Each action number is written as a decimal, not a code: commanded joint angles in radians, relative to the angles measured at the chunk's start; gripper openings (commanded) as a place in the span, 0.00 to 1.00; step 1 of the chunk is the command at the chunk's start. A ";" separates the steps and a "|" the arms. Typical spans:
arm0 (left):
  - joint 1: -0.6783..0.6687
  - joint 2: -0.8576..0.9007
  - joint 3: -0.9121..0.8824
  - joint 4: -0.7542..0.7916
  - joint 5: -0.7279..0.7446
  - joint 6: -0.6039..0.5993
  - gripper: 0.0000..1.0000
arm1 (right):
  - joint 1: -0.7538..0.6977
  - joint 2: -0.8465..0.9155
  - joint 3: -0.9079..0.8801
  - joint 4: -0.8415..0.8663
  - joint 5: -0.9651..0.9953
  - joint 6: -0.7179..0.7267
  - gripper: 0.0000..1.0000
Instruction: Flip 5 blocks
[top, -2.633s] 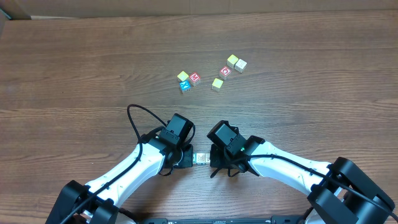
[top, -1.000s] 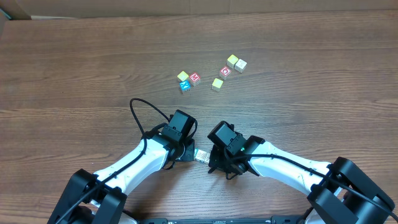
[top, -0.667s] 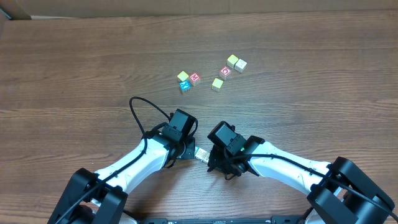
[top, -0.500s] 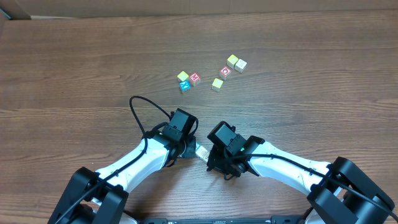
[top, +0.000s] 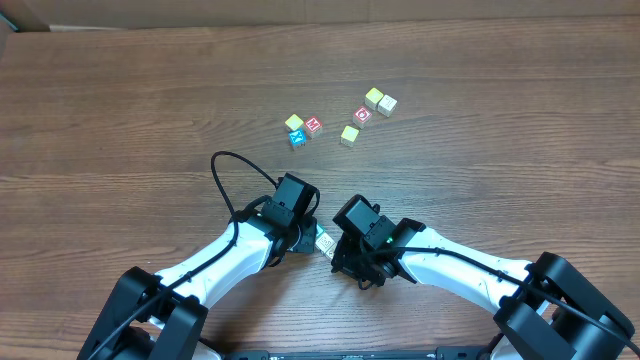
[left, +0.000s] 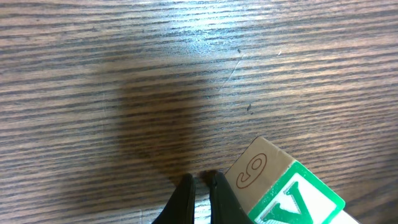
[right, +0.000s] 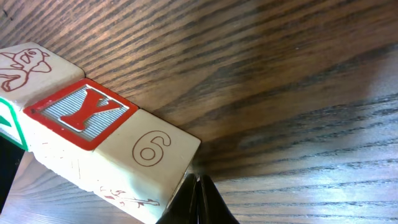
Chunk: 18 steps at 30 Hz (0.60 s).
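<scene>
**Overhead:** Two arms reach inward over the brown wood-grain surface (top: 120, 90). The left tool (top: 311, 238) and the right tool (top: 338, 250) meet tip to tip on a short row of pale wooden alphabet cubes (top: 325, 242) lodged between them. A loose scatter of further small coloured cubes (top: 349, 134) lies well ahead of both tools. The step looks like a flat turn of the row worked from two sides. It should go best with one tool held as a fixed stop while the other does the pushing.

**Left wrist:** The left tool's fingers (left: 186, 196) are pressed together and hold nothing. Just to their right sits the cube end, showing a pale face with an outlined "6" (left: 252, 171) and beside it a green-bordered "V" face (left: 295, 199). A low push here, close to the surface, would probably skid the cube along the grain rather than roll it.

**Right wrist:** The right tool (right: 196, 190) is also closed to a single blade, empty, with its tip at the lower corner of the "6" face (right: 149, 146). To the tool's left run a red "Y" face (right: 81, 107) and a pale face with a line drawing (right: 22, 62). How many cubes make up the row cannot be told. The faces touch, so neighbours may ride along. A slow lever under one edge looks the safest course, with a check that a new face lands upward.
</scene>
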 joint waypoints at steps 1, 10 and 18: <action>-0.001 0.031 -0.016 -0.018 -0.044 -0.002 0.04 | 0.008 0.006 -0.005 -0.002 -0.006 0.016 0.04; 0.077 0.031 -0.016 -0.011 -0.087 -0.024 0.04 | 0.008 0.006 -0.005 -0.011 -0.006 0.018 0.04; 0.130 0.031 -0.016 0.093 -0.046 0.194 0.04 | 0.008 0.006 -0.005 -0.011 -0.005 0.018 0.04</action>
